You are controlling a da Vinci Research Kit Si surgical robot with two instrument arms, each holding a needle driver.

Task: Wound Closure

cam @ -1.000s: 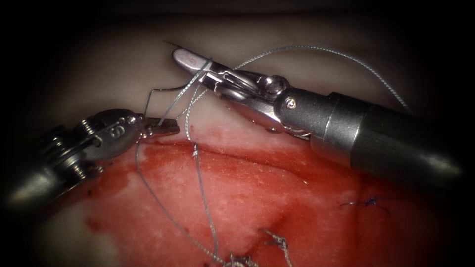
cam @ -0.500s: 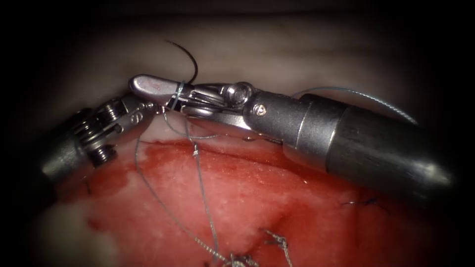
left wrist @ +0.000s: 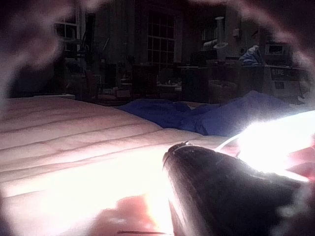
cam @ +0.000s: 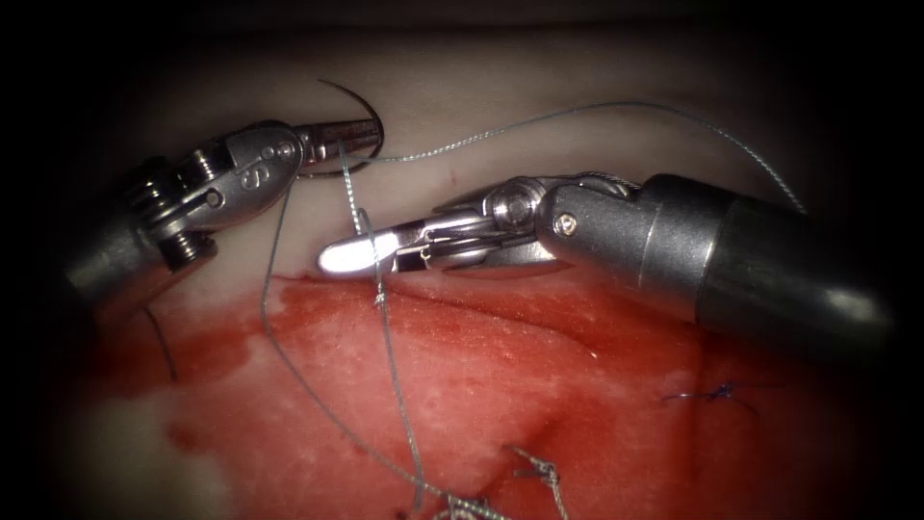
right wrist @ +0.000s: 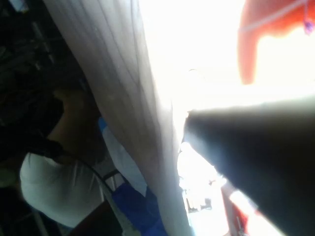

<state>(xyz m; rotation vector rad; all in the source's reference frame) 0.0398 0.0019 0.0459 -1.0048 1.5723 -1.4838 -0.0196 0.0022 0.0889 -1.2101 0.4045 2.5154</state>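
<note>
The dark curved needle lies over the pale tissue beyond the cut, free of the tissue. My left tool comes in from the left, shut on the thread near the middle of the needle's curve. Grey thread arcs from there to the right. Another strand drops across the right tool's jaws to the knots below. My right tool sits just under the left one, jaws together, and seems to hold nothing. Its dark shaft appears in the right wrist view, and the left shaft in the left wrist view.
Red fluid covers the near tissue. Tied knots with cut ends sit at the lower edge, and a small blue stitch lies to the right. A thin thread loop runs down the left side.
The right tool swept left with thread looped round it, then drew back lower and rightward. The left tool rose from the cut's edge to the needle and now grips the thread.
</note>
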